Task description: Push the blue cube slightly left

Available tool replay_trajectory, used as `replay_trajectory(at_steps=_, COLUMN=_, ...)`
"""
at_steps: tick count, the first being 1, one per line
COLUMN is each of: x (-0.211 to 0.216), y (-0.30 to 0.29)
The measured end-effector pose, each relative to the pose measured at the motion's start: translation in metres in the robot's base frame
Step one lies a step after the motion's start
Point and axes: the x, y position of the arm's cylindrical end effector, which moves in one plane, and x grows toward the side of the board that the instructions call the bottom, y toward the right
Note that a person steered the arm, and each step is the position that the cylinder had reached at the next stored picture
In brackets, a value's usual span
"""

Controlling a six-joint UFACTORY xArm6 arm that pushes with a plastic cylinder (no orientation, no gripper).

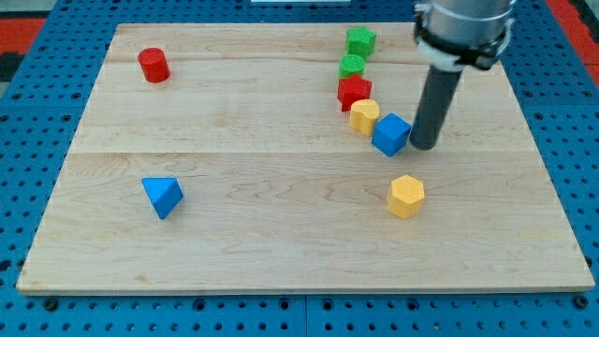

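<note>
The blue cube (pixel 391 134) sits right of the board's middle, touching a yellow block (pixel 364 116) on its upper left. My tip (pixel 423 146) rests on the board just to the cube's right, close against its right side. The dark rod rises from it to the arm's grey collar at the view's top right.
A red star-like block (pixel 354 93), a green round block (pixel 352 65) and a green block (pixel 360 40) form a line above the yellow one. A yellow hexagonal block (pixel 406 197) lies below the cube. A red cylinder (pixel 153 65) is upper left, a blue triangular block (pixel 163 196) lower left.
</note>
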Motion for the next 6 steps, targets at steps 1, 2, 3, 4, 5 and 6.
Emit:
replay_trajectory(at_steps=1, x=-0.048, y=0.016)
replay_trajectory(at_steps=2, x=-0.04, y=0.014)
replay_trajectory(at_steps=3, x=-0.013, y=-0.004)
replay_trajectory(at_steps=4, x=0.002, y=-0.041)
replay_trajectory(at_steps=5, x=0.002, y=-0.069)
replay_trajectory(at_steps=6, x=0.002, y=-0.055)
